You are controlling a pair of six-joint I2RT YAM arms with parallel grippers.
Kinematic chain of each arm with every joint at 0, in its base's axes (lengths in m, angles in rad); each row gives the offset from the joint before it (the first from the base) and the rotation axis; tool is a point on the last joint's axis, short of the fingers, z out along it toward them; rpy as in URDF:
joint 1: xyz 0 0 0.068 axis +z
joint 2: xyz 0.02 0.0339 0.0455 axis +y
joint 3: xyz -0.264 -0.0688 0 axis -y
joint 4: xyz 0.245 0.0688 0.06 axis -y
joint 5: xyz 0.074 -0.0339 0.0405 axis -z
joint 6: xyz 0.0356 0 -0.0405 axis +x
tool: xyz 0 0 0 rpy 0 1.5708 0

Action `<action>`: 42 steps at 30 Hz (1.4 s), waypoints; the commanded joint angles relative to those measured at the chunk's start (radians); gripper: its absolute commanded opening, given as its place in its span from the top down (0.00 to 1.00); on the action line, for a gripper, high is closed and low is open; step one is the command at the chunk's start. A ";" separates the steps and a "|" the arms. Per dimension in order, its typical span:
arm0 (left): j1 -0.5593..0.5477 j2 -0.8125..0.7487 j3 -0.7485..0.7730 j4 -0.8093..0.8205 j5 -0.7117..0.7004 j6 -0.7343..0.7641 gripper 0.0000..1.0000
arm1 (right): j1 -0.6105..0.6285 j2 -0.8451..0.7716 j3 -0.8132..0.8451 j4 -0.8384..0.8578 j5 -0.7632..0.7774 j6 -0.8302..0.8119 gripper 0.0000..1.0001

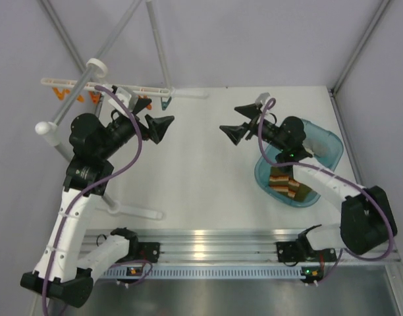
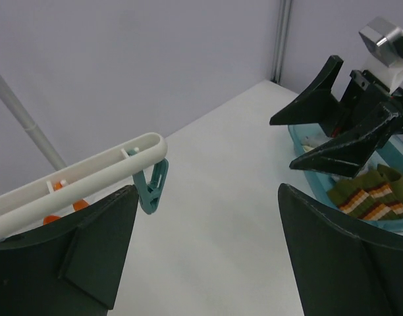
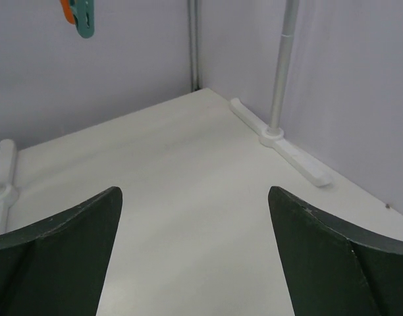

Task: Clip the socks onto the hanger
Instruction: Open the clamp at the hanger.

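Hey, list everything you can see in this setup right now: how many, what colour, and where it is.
socks: small pile, count unclear; olive with orange and cream stripes; in the basin
basin: one; clear teal; right side of the table
hanger: one; white bar; raised at far left
clips: several; orange and teal; hanging under the hanger
rack poles: several; grey-white; far left
table: one; white
left gripper: one; dark, open; by the hanger's end
right gripper: one; dark, open; left of the basin

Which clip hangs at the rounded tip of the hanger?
The teal clip, directly under the tip of the white hanger. It is the only teal one in the left wrist view; the orange clips hang farther back along the bar.
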 commanded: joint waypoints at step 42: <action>-0.031 -0.109 -0.245 0.252 -0.260 0.118 0.18 | 0.334 0.854 0.785 0.656 -0.057 0.198 0.35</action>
